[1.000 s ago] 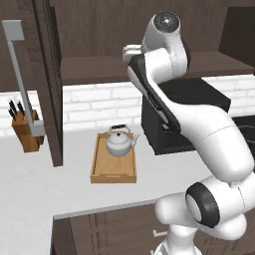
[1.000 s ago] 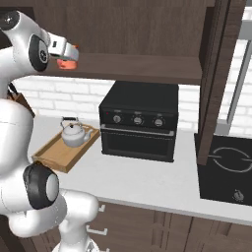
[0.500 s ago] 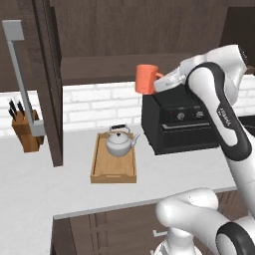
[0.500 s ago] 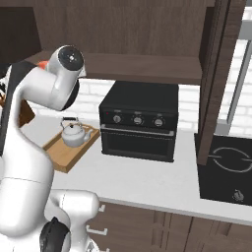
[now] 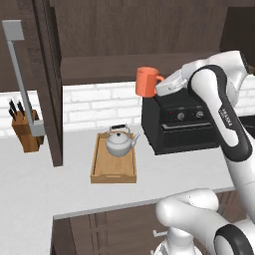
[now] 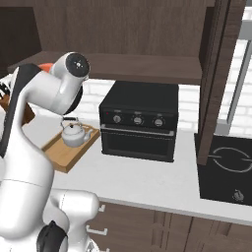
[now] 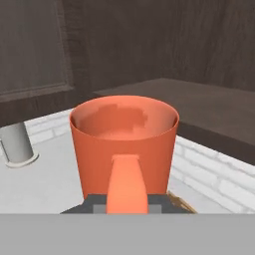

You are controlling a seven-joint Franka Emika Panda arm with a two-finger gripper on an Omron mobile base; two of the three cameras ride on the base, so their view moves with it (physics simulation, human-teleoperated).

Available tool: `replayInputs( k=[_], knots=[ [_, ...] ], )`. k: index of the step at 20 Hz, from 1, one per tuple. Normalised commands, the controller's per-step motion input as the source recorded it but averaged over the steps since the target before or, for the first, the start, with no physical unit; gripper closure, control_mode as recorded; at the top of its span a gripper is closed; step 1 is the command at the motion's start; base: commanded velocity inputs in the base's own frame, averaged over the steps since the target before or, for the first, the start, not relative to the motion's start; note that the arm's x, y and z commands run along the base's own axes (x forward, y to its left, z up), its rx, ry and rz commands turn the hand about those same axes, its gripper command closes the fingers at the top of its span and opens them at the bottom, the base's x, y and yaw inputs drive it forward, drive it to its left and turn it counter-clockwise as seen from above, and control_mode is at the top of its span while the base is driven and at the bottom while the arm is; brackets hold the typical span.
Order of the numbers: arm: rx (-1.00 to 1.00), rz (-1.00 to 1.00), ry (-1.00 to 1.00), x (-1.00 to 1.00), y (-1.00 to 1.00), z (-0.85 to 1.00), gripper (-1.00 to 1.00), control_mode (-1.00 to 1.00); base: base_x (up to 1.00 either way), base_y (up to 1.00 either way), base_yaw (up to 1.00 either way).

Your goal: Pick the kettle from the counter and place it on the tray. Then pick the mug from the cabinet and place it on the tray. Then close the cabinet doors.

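Observation:
The orange-red mug (image 5: 147,82) hangs in the air in front of the open cabinet's shelf (image 5: 114,68), up and to the right of the tray. My gripper (image 5: 162,86) is shut on its side handle; in the hand view the mug (image 7: 124,137) stands upright just beyond my gripper (image 7: 127,205), its handle between the fingers. In the right base view a sliver of the mug (image 6: 46,66) peeks out behind the arm. The silver kettle (image 5: 118,142) sits on the far end of the wooden tray (image 5: 113,174) on the counter (image 5: 40,194). Both cabinet doors (image 5: 49,84) (image 6: 215,83) stand open.
A black oven box (image 5: 182,124) stands right of the tray and of the held mug. A knife block (image 5: 27,132) is at the far left by the wall. A cooktop (image 6: 229,167) lies at the right. The door's grey bar handle (image 5: 21,79) juts toward me.
The arm has swung its elbow to the right and carried the mug out from the shelf, then a little lower. The kettle and tray have not moved.

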Motion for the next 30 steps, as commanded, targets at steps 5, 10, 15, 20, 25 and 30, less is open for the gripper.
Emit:
replayInputs(
  k=[5,10,15,20,25,30],
  knots=[
    [-0.08,0.08,0.14,-0.32,0.03,-0.78,1.0,-1.0,0.0,0.0,0.0],
    [-0.01,0.18,0.04,-0.3,0.15,-1.0,1.0,-1.0,0.0,0.0,0.0],
    [0.0,0.12,0.03,-0.08,0.34,-1.0,1.0,-1.0,0.0,0.0,0.0],
    [0.0,0.05,0.11,0.08,0.42,-1.0,1.0,-1.0,0.0,0.0,0.0],
    [-0.03,0.01,0.1,0.29,0.14,-0.55,1.0,-1.0,0.0,0.0,0.0],
    [-0.02,0.0,0.01,0.24,0.04,-0.29,1.0,-1.0,0.0,0.0,0.0]
  ],
)
